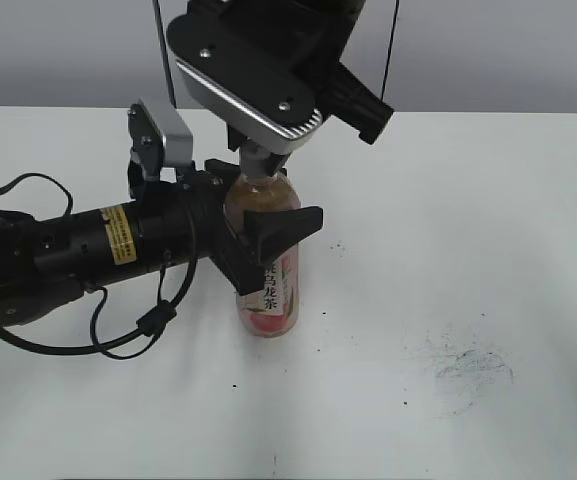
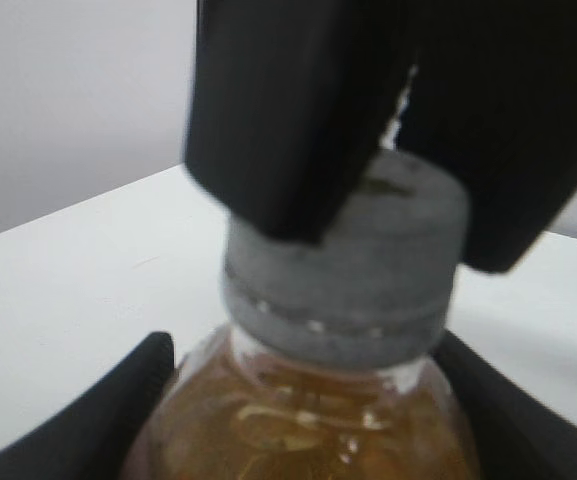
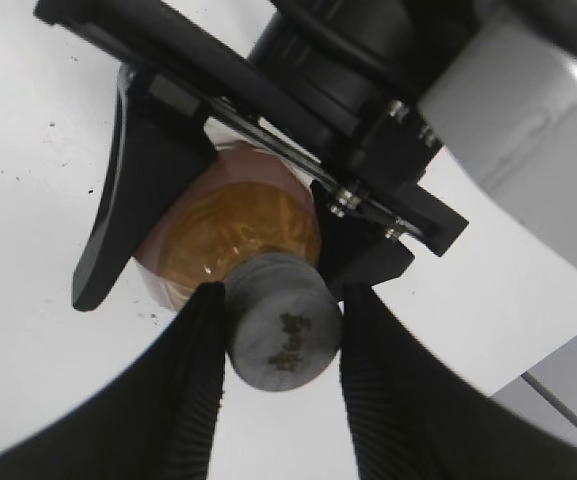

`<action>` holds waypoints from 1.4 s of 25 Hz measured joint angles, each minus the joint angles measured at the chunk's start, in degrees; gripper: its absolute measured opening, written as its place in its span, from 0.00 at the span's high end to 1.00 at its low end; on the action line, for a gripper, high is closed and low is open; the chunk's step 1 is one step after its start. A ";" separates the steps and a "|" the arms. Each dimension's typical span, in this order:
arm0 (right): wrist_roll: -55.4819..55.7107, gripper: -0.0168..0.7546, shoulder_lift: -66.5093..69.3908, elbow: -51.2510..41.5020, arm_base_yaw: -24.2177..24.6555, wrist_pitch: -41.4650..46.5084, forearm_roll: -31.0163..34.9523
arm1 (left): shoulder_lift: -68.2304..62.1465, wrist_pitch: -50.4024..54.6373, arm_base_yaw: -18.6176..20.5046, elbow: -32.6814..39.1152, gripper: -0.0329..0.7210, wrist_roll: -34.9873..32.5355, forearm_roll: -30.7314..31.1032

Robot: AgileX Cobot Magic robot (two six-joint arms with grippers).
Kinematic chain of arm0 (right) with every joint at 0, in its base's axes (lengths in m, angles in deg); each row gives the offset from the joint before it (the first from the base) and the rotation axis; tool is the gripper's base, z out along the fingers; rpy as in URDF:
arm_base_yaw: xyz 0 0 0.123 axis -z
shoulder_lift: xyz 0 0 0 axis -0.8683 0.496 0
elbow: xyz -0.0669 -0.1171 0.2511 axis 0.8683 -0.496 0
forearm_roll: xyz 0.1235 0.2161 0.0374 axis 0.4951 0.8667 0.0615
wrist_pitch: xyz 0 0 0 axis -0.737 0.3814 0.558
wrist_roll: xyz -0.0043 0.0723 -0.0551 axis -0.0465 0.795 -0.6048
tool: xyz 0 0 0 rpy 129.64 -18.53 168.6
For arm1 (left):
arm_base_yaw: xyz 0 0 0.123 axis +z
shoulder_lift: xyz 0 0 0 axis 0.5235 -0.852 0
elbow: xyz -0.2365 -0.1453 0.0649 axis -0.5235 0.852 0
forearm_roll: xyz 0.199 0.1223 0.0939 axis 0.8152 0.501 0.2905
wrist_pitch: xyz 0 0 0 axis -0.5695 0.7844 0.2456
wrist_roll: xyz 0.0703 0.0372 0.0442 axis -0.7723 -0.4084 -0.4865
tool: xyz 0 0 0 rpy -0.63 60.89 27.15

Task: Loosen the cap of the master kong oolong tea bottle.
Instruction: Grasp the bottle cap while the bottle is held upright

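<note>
Master kong oolong tea bottle [image 1: 268, 270] upright on white table [image 1: 448, 250], left gripper [image 1: 258, 235] clamped round its body, right gripper [image 3: 278, 345] pinching the cap [image 3: 283, 335] (partly hidden in exterior view), label partly covered

The left claw [image 1: 258, 235] reaches in sideways, clamped around the bottle [image 1: 268, 290]. The right claw [image 3: 280, 340] descends vertically, pinching the cap [image 3: 283, 335].

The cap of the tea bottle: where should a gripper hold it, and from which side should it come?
Grip the cap on its round side wall, coming from straight above: the bottle stands upright. The right gripper already pinches it so; the left gripper holds the body.
</note>
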 joint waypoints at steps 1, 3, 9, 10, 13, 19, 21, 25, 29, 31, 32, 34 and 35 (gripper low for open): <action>-1.06 0.63 0.00 0.00 -0.05 0.03 -0.17 | 0.00 0.05 0.00 -0.07 0.36 0.00 0.05; -1.31 0.63 0.00 0.00 -0.05 0.07 -0.28 | 0.00 0.11 0.00 -0.07 0.36 0.00 0.12; 24.70 0.49 0.00 0.00 -0.28 0.16 -2.16 | 0.00 -0.01 0.00 -0.18 0.36 -0.15 0.97; 31.19 0.42 0.05 0.00 -0.28 0.11 -2.83 | 0.00 -0.08 0.00 -0.18 0.36 -0.22 1.24; 49.91 0.31 0.05 0.00 -0.28 0.10 -4.33 | 0.00 -0.12 0.00 -0.18 0.36 -0.35 1.38; 82.78 0.29 0.05 0.00 -0.28 0.10 -3.52 | 0.00 -0.14 0.00 -0.18 0.36 -0.40 1.56; 93.05 0.32 0.05 0.00 -0.28 0.10 -2.55 | 0.00 -0.14 0.00 -0.18 0.36 -0.46 1.56; 105.54 0.40 0.05 0.00 -0.28 0.10 0.35 | 0.00 -0.25 0.00 -0.18 0.36 -0.46 1.61; 109.32 0.49 0.05 0.00 -0.28 0.10 0.67 | 0.00 -0.25 0.00 -0.18 0.36 -0.46 1.67; 109.71 0.52 0.05 0.00 -0.28 0.10 0.38 | 0.00 -0.25 0.00 -0.18 0.36 -0.46 1.79; 109.71 0.53 0.05 0.00 -0.28 0.10 0.13 | 0.00 -0.25 0.00 -0.18 0.36 -0.46 1.79; 109.71 0.54 0.05 0.00 -0.28 0.10 -0.93 | 0.00 -0.25 0.00 -0.18 0.36 -0.46 1.79; 109.72 0.54 0.05 0.00 -0.28 0.10 -1.29 | 0.00 -0.25 0.00 -0.18 0.36 -0.46 1.79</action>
